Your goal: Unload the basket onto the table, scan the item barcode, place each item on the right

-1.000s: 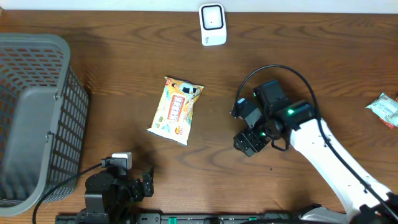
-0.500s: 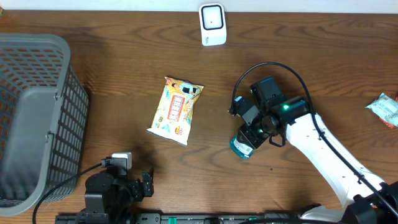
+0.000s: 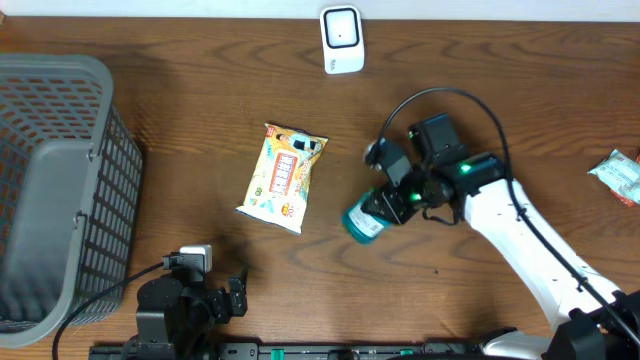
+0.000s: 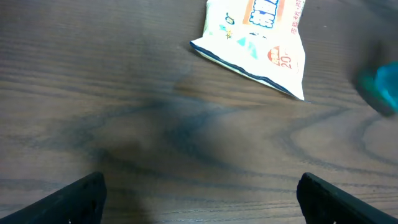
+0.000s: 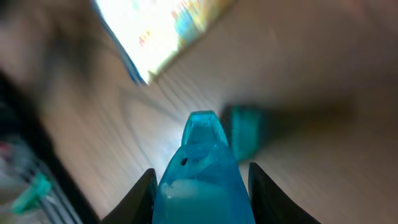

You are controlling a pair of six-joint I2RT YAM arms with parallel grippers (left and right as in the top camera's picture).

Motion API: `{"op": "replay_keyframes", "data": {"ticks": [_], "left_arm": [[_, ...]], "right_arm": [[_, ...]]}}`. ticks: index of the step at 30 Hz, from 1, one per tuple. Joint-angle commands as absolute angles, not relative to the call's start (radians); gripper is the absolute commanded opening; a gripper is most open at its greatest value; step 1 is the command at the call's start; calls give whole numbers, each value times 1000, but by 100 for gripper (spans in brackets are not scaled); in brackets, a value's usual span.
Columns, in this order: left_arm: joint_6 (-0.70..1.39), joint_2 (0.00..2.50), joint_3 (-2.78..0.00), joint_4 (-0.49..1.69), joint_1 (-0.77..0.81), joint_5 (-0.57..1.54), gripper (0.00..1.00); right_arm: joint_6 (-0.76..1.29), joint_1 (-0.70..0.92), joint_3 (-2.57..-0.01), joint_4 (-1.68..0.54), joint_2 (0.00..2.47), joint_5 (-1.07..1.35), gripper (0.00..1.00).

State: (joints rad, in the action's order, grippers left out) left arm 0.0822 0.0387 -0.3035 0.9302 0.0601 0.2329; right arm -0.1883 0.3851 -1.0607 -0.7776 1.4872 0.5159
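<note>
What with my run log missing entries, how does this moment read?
right hand: shut on teal item | left hand: open | white scanner: untouched

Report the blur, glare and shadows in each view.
Overhead: sharp and evenly lit. Left wrist: the wood grain is crisp, but the teal bottle at the right edge is smeared, and a dark shadow crosses the table. Right wrist: blurred behind the fairly sharp bottle and fingers, with the snack bag blown out nearly white.

A shop-checkout setup: barcode scanner [image 3: 341,39], grey shopping basket [image 3: 50,68] and snack packet [image 3: 282,177] on a wooden table [image 3: 200,80].
</note>
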Motion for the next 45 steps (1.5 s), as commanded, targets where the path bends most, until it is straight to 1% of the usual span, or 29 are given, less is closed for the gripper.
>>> {"op": "replay_keyframes", "data": {"ticks": [1,4,13,14,19,22,29,33,39,41,42,45], "left_arm": [[88,37,-292,959,62,231,98],[88,37,-292,960,62,231,98],[88,37,-292,960,62,231,98],[88,37,-292,960,62,231,98],[88,37,-292,960,62,231,98],[88,37,-292,960,62,231,98],[88,37,-292,960,62,231,98],[88,37,-292,960,62,231,98],[88,37,-292,960,62,231,98],[88,37,-292,960,62,231,98],[88,37,-292,960,62,231,98],[88,37,-292,960,62,231,98]], "right_arm": [[-182,337,-1102,-700,1447,883,4],[-181,313,-1102,-618,1456,1068,3],[-178,298,-1102,-470,1459,1485,4],[-159,298,-1102,-457,1459,1515,3],[-116,298,-1102,-445,1459,1517,2],[-55,298,-1102,-450,1459,1382,1],[-37,303,-1102,-517,1459,885,1],[43,318,-1102,-535,1459,634,1],[52,392,-1102,-535,1459,252,1],[51,426,-1102,-531,1459,99,1],[51,456,-1102,-515,1468,-35,1],[51,480,-1102,-489,1495,-101,3]]}}
